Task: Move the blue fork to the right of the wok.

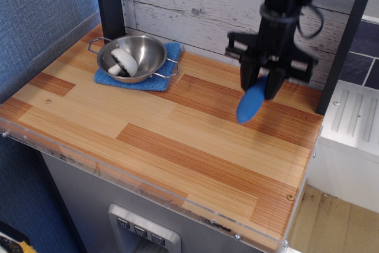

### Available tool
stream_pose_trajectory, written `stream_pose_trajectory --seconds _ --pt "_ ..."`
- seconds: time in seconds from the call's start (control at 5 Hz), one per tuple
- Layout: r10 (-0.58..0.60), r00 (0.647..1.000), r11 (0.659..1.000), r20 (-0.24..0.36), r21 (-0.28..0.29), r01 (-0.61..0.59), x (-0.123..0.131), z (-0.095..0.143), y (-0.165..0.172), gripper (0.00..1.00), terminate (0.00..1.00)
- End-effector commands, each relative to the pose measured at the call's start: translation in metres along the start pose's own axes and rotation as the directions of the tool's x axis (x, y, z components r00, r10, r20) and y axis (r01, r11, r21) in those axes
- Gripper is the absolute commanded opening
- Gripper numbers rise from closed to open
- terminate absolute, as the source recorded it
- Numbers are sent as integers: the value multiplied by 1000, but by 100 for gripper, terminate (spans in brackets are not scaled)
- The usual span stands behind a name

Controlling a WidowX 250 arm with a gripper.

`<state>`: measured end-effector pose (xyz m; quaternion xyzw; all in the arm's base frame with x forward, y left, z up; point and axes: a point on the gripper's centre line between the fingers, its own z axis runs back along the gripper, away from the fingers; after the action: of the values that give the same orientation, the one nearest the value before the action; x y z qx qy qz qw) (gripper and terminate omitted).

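Inside, the shiny steel wok (131, 57) holds a white round object (123, 63) and sits on a blue cloth (159, 78) at the tabletop's (177, 140) back left. Well apart to its right, the black pincer (263, 84) points down, pinching the blue fork (251, 101) by its upper end, ribbed handle hanging clear of the wood.

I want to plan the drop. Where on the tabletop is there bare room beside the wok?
Bare wood runs from the blue cloth under the wok rightward to below the gripper, which holds the blue fork aloft. The whole front strip is free too. Crowded: the back left corner, wok against the dark post.
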<state>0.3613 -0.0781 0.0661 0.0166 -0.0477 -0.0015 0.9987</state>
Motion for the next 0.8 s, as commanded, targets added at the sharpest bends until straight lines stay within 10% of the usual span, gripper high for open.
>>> stream_pose_trajectory --seconds 0.0,0.6 --pt "385 908 923 166 -89 -375 -10 53 -1 0 0" --pt "809 521 557 274 -74 -827 -72 73 27 0 0"
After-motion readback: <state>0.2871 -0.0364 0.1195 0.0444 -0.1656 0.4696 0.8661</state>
